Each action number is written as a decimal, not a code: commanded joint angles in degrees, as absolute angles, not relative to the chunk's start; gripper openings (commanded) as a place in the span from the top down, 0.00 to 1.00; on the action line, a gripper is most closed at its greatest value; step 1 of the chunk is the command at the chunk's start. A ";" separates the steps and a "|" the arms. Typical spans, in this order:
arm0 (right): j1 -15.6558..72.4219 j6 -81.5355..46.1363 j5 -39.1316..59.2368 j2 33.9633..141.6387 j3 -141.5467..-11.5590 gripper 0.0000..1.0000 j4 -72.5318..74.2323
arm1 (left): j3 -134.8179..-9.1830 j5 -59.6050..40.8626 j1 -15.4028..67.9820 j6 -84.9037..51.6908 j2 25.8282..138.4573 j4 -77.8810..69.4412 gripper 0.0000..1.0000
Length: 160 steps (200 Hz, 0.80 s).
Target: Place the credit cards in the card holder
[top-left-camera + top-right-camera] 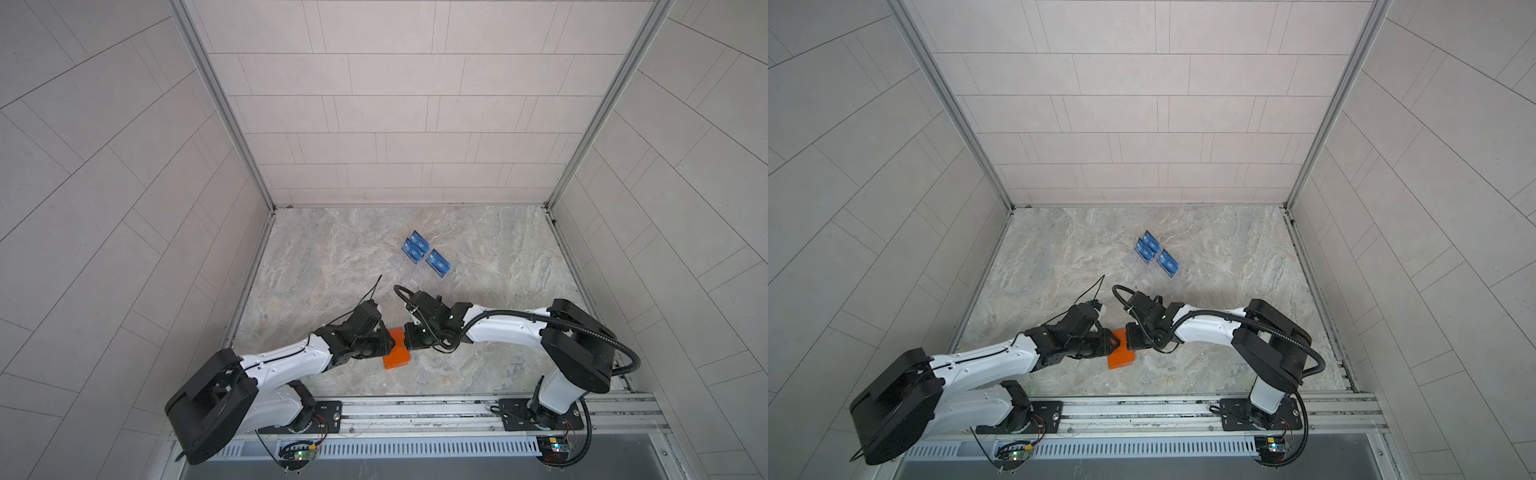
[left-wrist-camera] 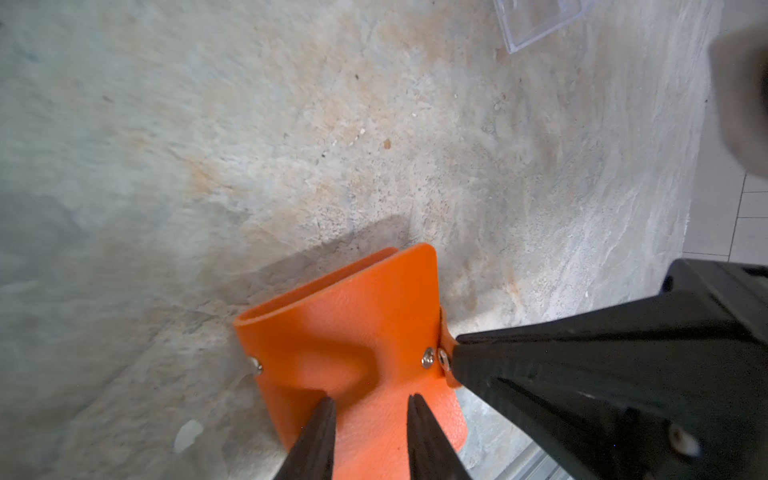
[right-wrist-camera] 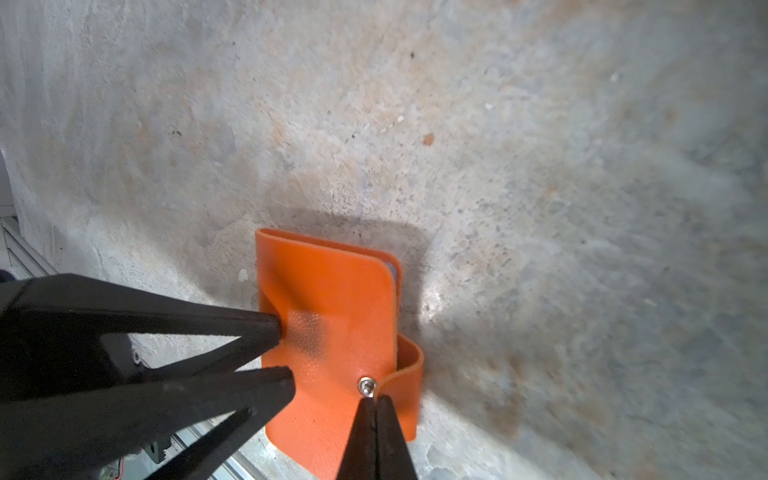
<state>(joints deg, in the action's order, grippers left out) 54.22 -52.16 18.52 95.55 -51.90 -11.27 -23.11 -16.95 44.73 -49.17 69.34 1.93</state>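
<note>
Right wrist: right gripper (image 3: 376,401) is pinching the card holder's (image 3: 332,299) snap tab (image 3: 409,365) free; left gripper (image 3: 284,351), jaws parted, is seemingly pinning the cover.

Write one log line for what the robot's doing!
left end effector: open, pressing card holder | right end effector: shut on snap tab | blue cards: in clear stand

We find a mottled grey stone-look table (image 1: 332,257) filling the middle of both top views. Directly on it rest an orange card holder (image 1: 397,359) at lower centre and a clear plastic stand (image 1: 415,278) at centre, well apart.
</note>
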 commanded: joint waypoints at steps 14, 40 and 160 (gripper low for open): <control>54.58 -53.12 18.74 93.79 -50.82 1.00 -11.97 | -21.15 -18.54 44.87 -46.16 73.44 3.66 0.68; 53.58 -51.16 18.26 93.35 -51.10 1.00 -13.10 | -20.12 -18.38 45.36 -45.02 74.35 5.26 0.68; 50.04 -46.65 17.98 89.75 -49.79 1.00 -12.92 | -21.68 -15.36 47.67 -42.71 77.75 10.00 0.69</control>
<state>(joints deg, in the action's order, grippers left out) 50.61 -48.18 19.94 92.84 -50.37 -12.34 -23.83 -17.72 45.93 -44.88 73.49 -0.78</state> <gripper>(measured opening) 0.049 0.313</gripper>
